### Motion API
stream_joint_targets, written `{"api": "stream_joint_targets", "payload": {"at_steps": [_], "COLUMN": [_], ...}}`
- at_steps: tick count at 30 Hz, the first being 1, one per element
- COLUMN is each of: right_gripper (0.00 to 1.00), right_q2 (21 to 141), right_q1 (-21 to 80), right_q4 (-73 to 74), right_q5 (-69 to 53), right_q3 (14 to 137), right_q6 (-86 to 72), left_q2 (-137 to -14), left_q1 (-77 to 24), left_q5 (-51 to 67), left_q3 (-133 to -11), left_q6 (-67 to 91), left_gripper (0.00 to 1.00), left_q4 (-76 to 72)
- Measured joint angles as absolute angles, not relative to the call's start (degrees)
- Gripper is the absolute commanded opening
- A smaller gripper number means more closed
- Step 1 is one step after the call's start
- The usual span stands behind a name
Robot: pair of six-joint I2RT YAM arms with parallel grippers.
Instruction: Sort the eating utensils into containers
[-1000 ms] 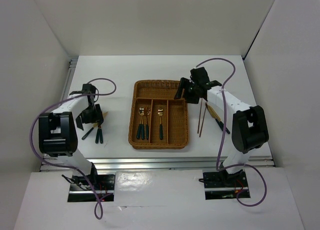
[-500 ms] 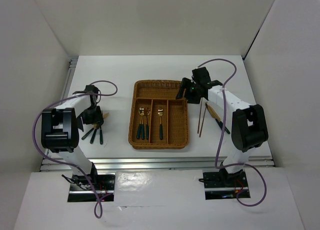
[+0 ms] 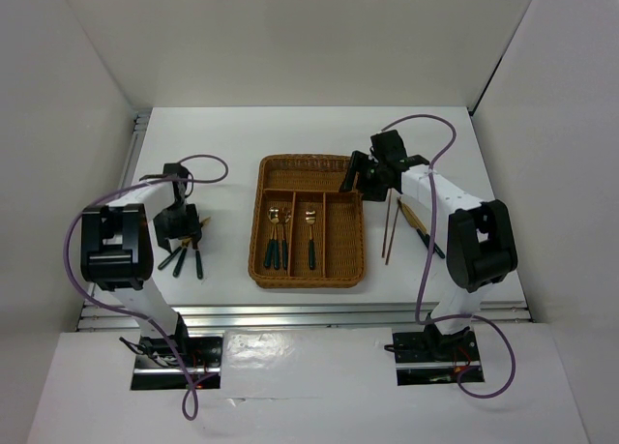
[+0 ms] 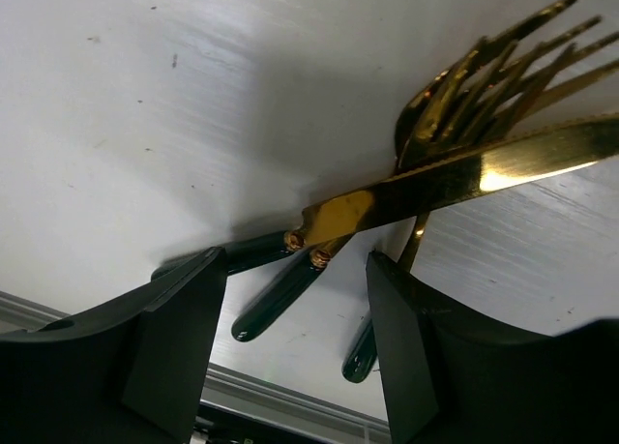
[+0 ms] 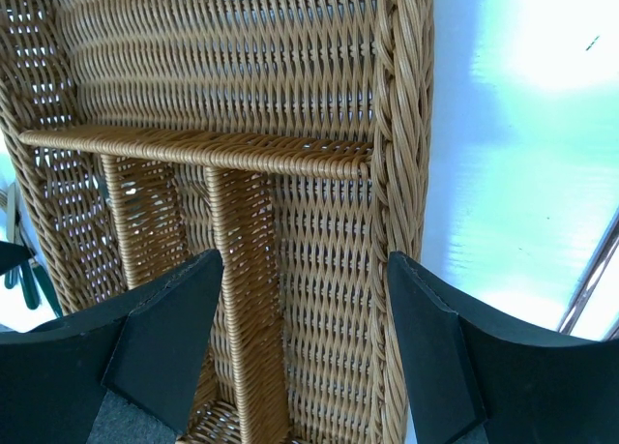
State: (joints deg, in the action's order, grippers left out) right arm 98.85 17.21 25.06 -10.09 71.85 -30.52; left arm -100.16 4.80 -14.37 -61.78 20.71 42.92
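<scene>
The brown wicker tray point(image 3: 344, 241) lies mid-table. Its left long slot holds three gold utensils point(image 3: 277, 237) and its middle slot one point(image 3: 310, 233); the right long slot and crosswise slot look empty. My left gripper point(image 3: 180, 231) is open, low over a pile of utensils point(image 3: 186, 258) left of the tray. In the left wrist view a gold knife point(image 4: 464, 168) lies across forks point(image 4: 493, 67), and dark handles point(image 4: 276, 297) show between my open fingers point(image 4: 174, 338). My right gripper point(image 3: 356, 178) is open and empty over the tray's far right corner point(image 5: 401, 173).
Two reddish-brown chopsticks point(image 3: 390, 231) lie right of the tray, with two gold, dark-handled utensils point(image 3: 422, 227) beside them. The left pile sits near the table's front metal rail point(image 4: 271, 400). White walls close in the table on three sides.
My left gripper has lowered slightly and turned over the pile; the dark handles there have fanned out. The right gripper has barely moved.
</scene>
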Motion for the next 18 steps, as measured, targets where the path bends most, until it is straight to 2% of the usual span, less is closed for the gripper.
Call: {"api": "stream_joint_targets", "payload": {"at_steps": [6,18], "right_gripper": [0.75,0.75], "right_q2": [98.8,98.9], "right_q1": [17.2,16.9], "right_q4": [25.1,25.1], "right_q5": [-10.1,-10.1], "right_q3": [71.9,71.9], "right_q6": [-30.6,-30.6], "left_q2": [-101.0,-106.3], "left_q1": [4.8,4.6], "left_q5": [-10.9,-2.7], "left_q3": [-62.5,-69.0], "left_q6": [19.6,19.9], "left_gripper": [0.65,0.55], "left_q4": [42.8,42.8]}}
